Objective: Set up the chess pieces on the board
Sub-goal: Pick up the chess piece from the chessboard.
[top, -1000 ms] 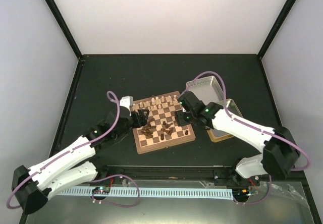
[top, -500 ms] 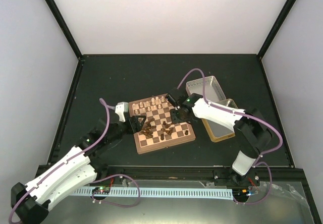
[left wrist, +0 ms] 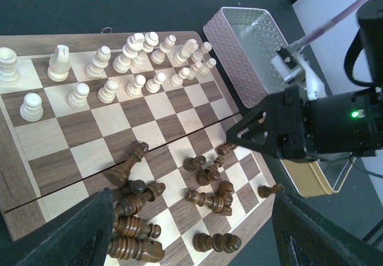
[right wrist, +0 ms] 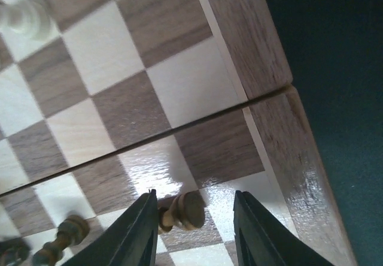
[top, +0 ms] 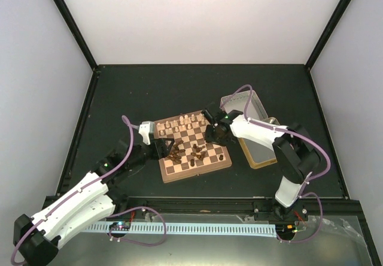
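The board [top: 206, 161] lies mid-table. Cream chess pieces [left wrist: 128, 53] stand in its two far rows. Dark brown chess pieces [left wrist: 209, 197] lie toppled in a heap on the near half. My left gripper [left wrist: 194, 242] hovers open over the heap's near-left side [top: 164, 145], holding nothing. My right gripper [right wrist: 194, 195] is down at the board's right edge [top: 211, 135], seen as a black wedge [left wrist: 269, 131] from the left wrist. One dark pawn [right wrist: 184, 211] lies between its fingers. The pawn touches the left finger [right wrist: 139, 233], with a gap to the right finger [right wrist: 258, 230].
A silver tin half [top: 245, 105] sits right of the board's far corner, seen also in the left wrist view [left wrist: 245, 56]. A gold-coloured tin half [top: 263, 152] lies beside it, under the right arm. The board's brown rim [right wrist: 269, 56] borders dark table.
The right gripper has shifted slightly at the board's right edge, its jaws narrowing round a dark pawn. The left arm drew back a little early, then held.
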Action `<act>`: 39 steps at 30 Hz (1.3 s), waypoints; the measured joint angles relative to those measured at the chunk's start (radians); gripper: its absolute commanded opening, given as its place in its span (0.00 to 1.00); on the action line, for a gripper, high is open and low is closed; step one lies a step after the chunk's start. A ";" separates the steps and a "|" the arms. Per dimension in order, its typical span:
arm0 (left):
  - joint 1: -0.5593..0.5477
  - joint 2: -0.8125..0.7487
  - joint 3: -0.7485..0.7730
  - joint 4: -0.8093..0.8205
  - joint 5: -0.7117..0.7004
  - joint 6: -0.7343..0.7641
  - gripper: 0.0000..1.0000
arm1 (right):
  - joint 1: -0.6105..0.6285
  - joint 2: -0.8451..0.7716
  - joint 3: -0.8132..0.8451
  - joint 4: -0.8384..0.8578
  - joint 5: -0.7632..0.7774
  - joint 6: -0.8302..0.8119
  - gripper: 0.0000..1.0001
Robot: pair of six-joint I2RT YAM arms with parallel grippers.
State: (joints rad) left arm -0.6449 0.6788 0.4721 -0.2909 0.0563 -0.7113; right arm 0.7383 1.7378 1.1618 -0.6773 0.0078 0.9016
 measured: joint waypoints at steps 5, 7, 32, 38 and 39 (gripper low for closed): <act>0.002 0.000 0.000 0.000 -0.005 0.004 0.74 | -0.001 0.035 -0.010 0.020 -0.027 0.047 0.35; 0.002 0.002 0.000 0.000 -0.008 0.005 0.74 | -0.001 0.042 -0.005 0.026 -0.035 0.055 0.34; 0.007 0.007 -0.011 0.000 -0.007 0.021 0.74 | 0.058 0.132 0.126 -0.103 0.066 -0.089 0.05; 0.009 0.000 -0.011 0.013 0.038 0.039 0.75 | 0.056 0.066 0.080 -0.084 0.083 -0.063 0.06; 0.009 0.000 -0.013 0.023 0.048 0.040 0.75 | 0.053 0.036 0.066 -0.074 0.074 -0.046 0.06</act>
State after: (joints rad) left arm -0.6361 0.6792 0.4591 -0.2684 0.1043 -0.6712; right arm 0.7918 1.7741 1.2278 -0.7509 0.0814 0.8558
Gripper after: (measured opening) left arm 0.751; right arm 0.106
